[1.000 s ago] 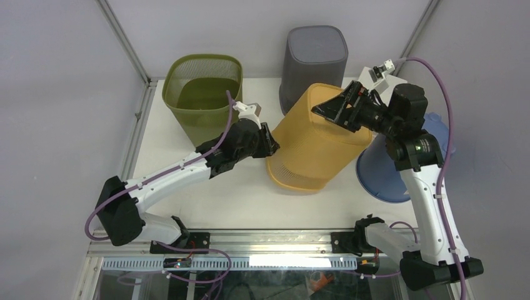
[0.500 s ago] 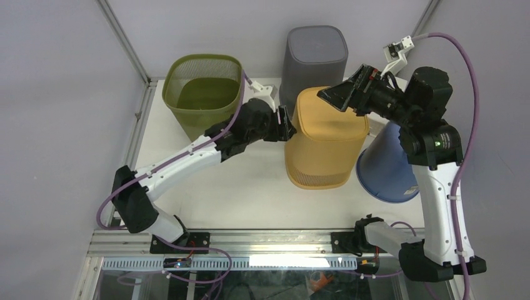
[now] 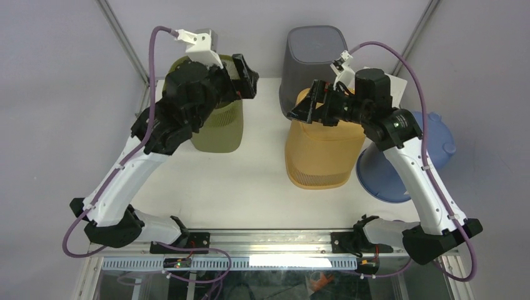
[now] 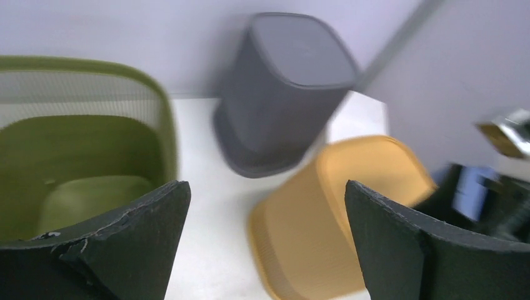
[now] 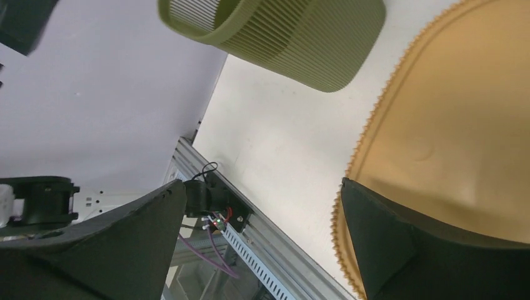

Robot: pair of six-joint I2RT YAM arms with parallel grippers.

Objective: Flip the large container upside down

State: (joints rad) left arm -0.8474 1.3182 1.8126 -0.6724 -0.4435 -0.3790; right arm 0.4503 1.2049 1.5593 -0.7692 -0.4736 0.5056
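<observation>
- Left gripper (image 3: 249, 76): raised well to the left of the yellow bin (image 3: 319, 153), above the green bin's right rim. Jaws spread wide with nothing between them; the left wrist view (image 4: 265, 187) shows only the table and the bins through the gap.
- Green bin (image 3: 219, 128): upright, mouth up, well left of the yellow bin with bare table (image 3: 250, 181) between them. The top half is hidden by the left arm in the top view. Mesh wall and inner floor are clear in the left wrist view (image 4: 81, 144).
- Grey bin (image 3: 315, 50): upside down, closed base up, just behind the yellow bin. Touching or not: cannot tell.
- Yellow bin: stands upside down on its rim near the table's middle, flat closed base facing up, ribbed wall flaring down to the table.
- Right gripper (image 3: 306, 100): over the far left edge of the yellow bin's base. Jaws fully apart, gripping nothing. In the right wrist view (image 5: 262, 187) one finger overlaps the yellow base (image 5: 462, 125); contact: cannot tell.
- Blue bin (image 3: 431, 134): just right of the yellow bin, partly behind the right arm.
</observation>
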